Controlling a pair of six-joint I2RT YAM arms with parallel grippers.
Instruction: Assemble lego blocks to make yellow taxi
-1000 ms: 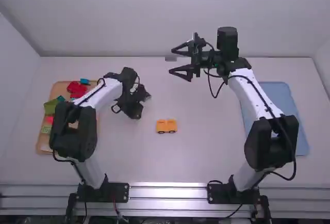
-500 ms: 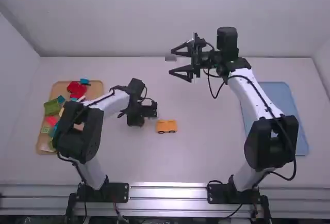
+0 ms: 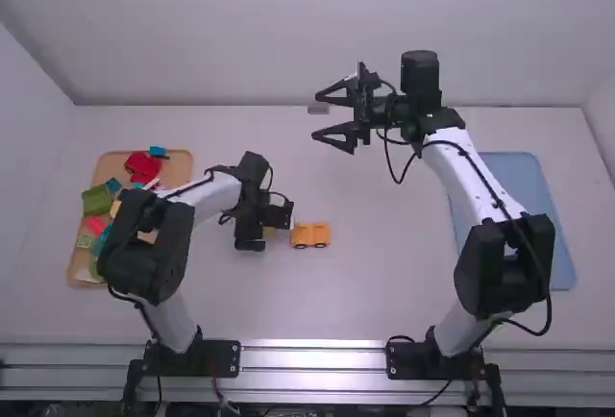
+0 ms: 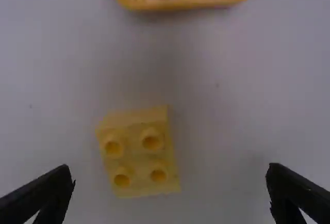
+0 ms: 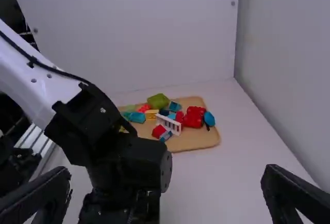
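Passing the tray (image 3: pixel 111 161) of spares (image 3: pixel 96 200), we come to our left pincer (image 4: pixel 171 171), spread open around the yellow block (image 4: pixel 140 154) on the desk (image 3: pixel 375 282). The block looks off-centre and slightly askew, so we'd do well to centre and square up, then close gently and lift straight. Beside it sits the taxi (image 3: pixel 310 234), which we mustn't nudge. Farther up the desk, our right pincer (image 3: pixel 319 116) hangs open.
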